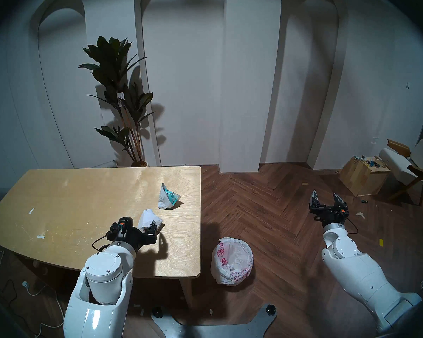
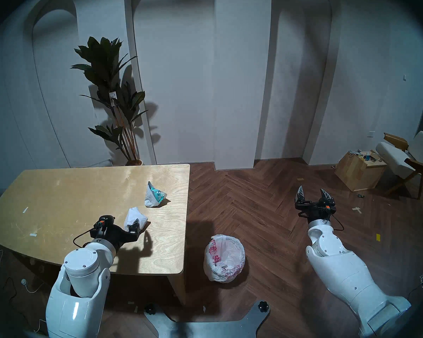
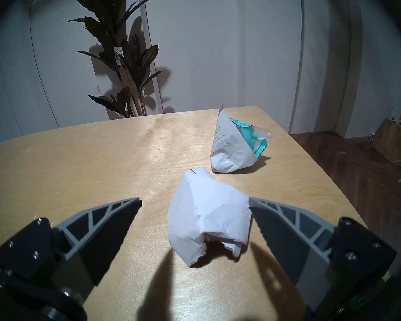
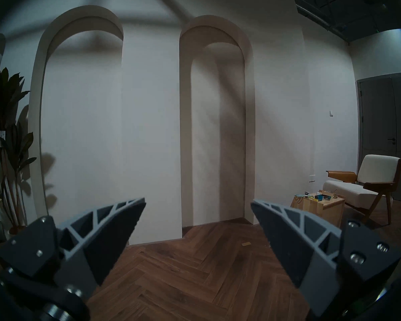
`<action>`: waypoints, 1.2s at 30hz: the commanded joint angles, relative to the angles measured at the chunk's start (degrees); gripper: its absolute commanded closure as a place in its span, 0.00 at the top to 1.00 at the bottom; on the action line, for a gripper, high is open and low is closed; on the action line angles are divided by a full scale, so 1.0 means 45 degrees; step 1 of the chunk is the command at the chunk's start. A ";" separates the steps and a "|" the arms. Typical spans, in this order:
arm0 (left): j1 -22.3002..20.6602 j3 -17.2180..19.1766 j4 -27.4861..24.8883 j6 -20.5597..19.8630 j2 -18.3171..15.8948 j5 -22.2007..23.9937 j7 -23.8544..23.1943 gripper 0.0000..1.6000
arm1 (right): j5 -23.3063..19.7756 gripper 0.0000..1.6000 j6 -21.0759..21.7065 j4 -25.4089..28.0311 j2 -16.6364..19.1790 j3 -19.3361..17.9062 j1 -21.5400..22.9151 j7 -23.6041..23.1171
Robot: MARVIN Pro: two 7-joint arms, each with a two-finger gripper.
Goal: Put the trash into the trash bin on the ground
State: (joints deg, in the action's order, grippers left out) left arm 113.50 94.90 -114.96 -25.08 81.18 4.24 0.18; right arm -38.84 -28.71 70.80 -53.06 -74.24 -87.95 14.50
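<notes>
L gripper (image 3: 195, 203) sits low over the light plywood table (image 1: 71, 201) w/ its jaws spread wide, straddling the crumpled white paper wad (image 3: 208, 217). In the L wrist view the wad lies between the two grey-and-black ribbed fingers (image 3: 111, 223); the right one is just at the wad's edge, can't tell if touching, the left one is clearly apart from it. Nothing gripped, wad rests on the tabletop. In the head view the wad (image 1: 149, 219) shows just beyond the L gripper (image 1: 142, 229), toward the table's right half.

Farther back and a bit right of the wad lies the crumpled white wrapper w/ teal print (image 3: 235, 143), also on the table, near the wad but not touching it; same wrapper (image 1: 167, 196) in the head view, close to the table's right edge.

Small round trash bin lined w/ crinkly white plastic bag printed red-pink (image 1: 231, 260) stands on the dark herringbone wood floor (image 1: 266, 208), just right of the table's near right corner. Bag's inside looks white, contents can't be made out.

R gripper (image 1: 326, 196) is held up over bare floor well right of the bin, jaws spread apart and holding nothing; R wrist view shows the same R gripper (image 4: 198, 203) pointing at the arched white wall.

Small white tape strips (image 1: 31, 210) on the table's left part. Tall potted plant (image 1: 121, 86) behind the table; wooden cube box (image 1: 362, 176) and a white-cushioned wooden armchair (image 1: 405, 164) far right
</notes>
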 commanded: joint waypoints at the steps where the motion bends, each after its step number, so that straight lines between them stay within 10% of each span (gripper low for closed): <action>1: -0.0741 -0.0211 0.0199 -0.0097 -0.0123 -0.0107 -0.0045 1.00 | -0.0604 1.00 0.0645 0.1410 0.0762 -0.0419 -0.0894 -0.0043; 19: -0.2142 -0.0881 0.1734 -0.0484 -0.0169 -0.0632 0.0159 1.00 | -0.2712 1.00 0.3450 0.4628 0.2147 -0.1603 -0.3095 0.0116; 36: -0.2977 -0.1109 0.3456 0.1293 -0.0004 -0.1172 0.1234 1.00 | -0.5015 1.00 0.6521 0.7627 0.3321 -0.3416 -0.5356 0.1458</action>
State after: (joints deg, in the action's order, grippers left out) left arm 102.70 89.63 -99.69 -23.77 80.77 0.06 3.77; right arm -58.39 -2.97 98.97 -41.21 -85.60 -107.29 18.59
